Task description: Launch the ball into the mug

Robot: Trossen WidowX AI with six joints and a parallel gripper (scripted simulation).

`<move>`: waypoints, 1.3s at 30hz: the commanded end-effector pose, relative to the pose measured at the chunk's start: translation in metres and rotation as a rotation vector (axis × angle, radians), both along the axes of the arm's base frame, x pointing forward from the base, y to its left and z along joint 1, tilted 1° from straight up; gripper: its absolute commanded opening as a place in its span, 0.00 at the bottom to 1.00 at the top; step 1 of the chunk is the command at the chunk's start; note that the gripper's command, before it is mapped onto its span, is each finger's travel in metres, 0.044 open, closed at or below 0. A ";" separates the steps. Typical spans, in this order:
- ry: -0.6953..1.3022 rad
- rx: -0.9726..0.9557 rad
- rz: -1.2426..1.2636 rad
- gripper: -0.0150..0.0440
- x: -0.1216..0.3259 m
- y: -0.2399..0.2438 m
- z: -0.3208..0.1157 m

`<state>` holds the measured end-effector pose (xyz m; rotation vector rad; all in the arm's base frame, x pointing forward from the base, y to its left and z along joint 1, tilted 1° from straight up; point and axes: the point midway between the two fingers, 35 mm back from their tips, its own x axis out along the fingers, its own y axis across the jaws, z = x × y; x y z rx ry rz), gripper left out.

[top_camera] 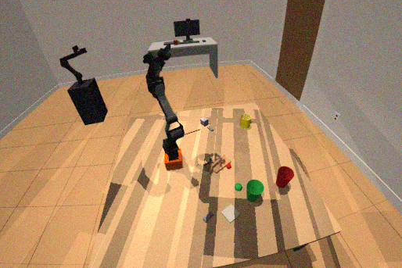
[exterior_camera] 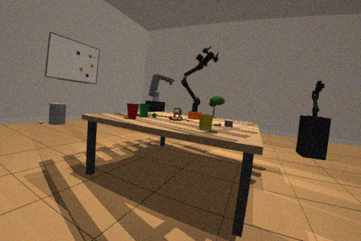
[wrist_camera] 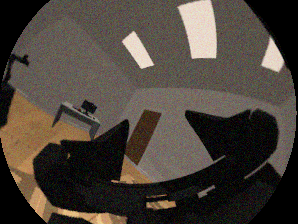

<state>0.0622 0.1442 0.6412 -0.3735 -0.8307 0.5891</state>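
Note:
The small wooden catapult (top_camera: 218, 164) (exterior_camera: 177, 118) stands near the middle of the table. A red ball (top_camera: 228, 166) (exterior_camera: 171, 118) is at its right end in the top view; whether it touches or rests in the catapult is too small to tell. A green ball (top_camera: 238, 187) (exterior_camera: 154, 115) lies on the table beside the green cup. The yellow mug (top_camera: 245, 121) (exterior_camera: 206, 122) stands upright, well apart from the catapult. My gripper (exterior_camera: 214, 53) (wrist_camera: 157, 117) is open and empty, raised high above the table and pointing away from it. The wrist view shows walls, ceiling and floor between and beyond the fingers.
A green cup (top_camera: 255, 190) (exterior_camera: 144, 109) and a red cup (top_camera: 284, 177) (exterior_camera: 132, 111) stand beyond the catapult. A white square (top_camera: 230, 213) and a small dark block (top_camera: 208, 216) lie nearby. A grey cube (top_camera: 204, 122) (exterior_camera: 228, 124) and a small tree (exterior_camera: 217, 100) stand near the arm's orange base (top_camera: 173, 161) (exterior_camera: 195, 115).

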 end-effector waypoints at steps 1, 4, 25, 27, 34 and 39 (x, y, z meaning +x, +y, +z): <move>-0.028 -0.048 -0.030 1.00 0.000 0.019 -0.008; -0.044 -0.085 -0.059 1.00 0.002 0.033 -0.014; -0.040 -0.370 -0.262 1.00 0.068 0.104 -0.073; -0.032 -0.407 -0.284 1.00 0.078 0.109 -0.082; 0.009 -0.536 -0.358 1.00 0.115 0.119 -0.114; 0.064 -0.626 -0.395 1.00 0.144 0.124 -0.141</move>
